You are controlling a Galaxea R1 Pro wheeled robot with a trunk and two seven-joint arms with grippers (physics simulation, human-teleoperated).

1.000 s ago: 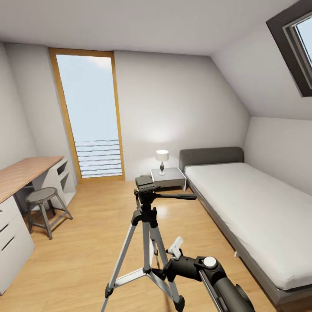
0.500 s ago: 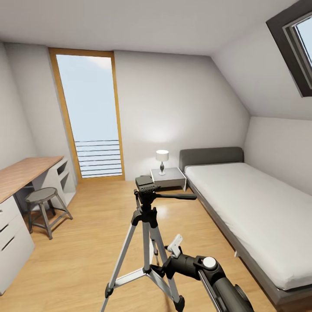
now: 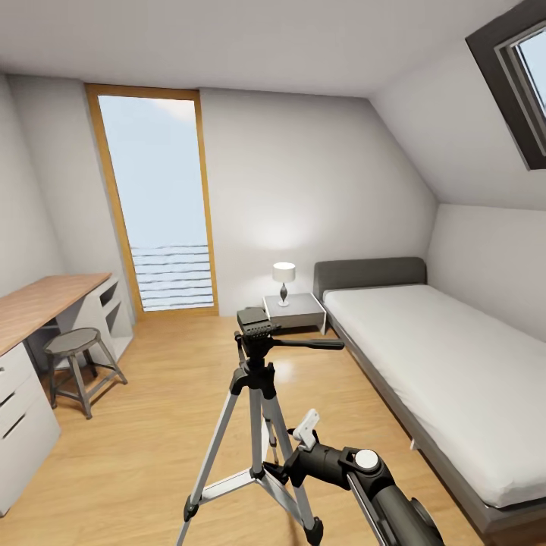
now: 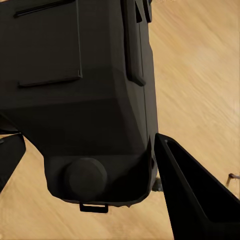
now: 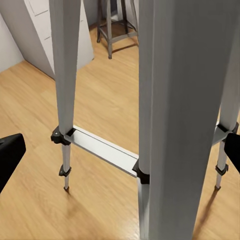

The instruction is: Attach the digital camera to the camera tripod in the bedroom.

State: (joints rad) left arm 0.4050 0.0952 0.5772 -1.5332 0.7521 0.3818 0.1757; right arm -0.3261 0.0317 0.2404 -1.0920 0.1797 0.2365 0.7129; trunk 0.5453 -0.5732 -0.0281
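The digital camera (image 4: 85, 100) is seen close up in the left wrist view, gripped between the dark fingers (image 4: 195, 200) of the left gripper (image 4: 82, 192), over wood floor. The camera tripod (image 3: 258, 409) stands mid-room in the head view, its black head (image 3: 256, 324) bare, pan handle (image 3: 307, 343) pointing right. The right gripper (image 3: 292, 455) is held low by the near legs; in the right wrist view its fingertips (image 5: 10, 150) are spread wide w/ the tripod's centre column (image 5: 175, 120) between them, not touching, so it counts as open.

Judged step: camera to be brought onto the tripod head. It would be done best if the camera base is lowered flat and centred on the plate, approached from the left, away from the handle. The column could be steadied by the right gripper so the tripod isn't tipped.

Around: bed (image 3: 432, 364) at right, nightstand (image 3: 296, 309) w/ lamp (image 3: 283, 280) far, desk (image 3: 38, 303) and stool (image 3: 76, 364) at left, tall window (image 3: 159, 205) beyond. The camera's underside isn't shown, so mount alignment is prob. hard to gauge.
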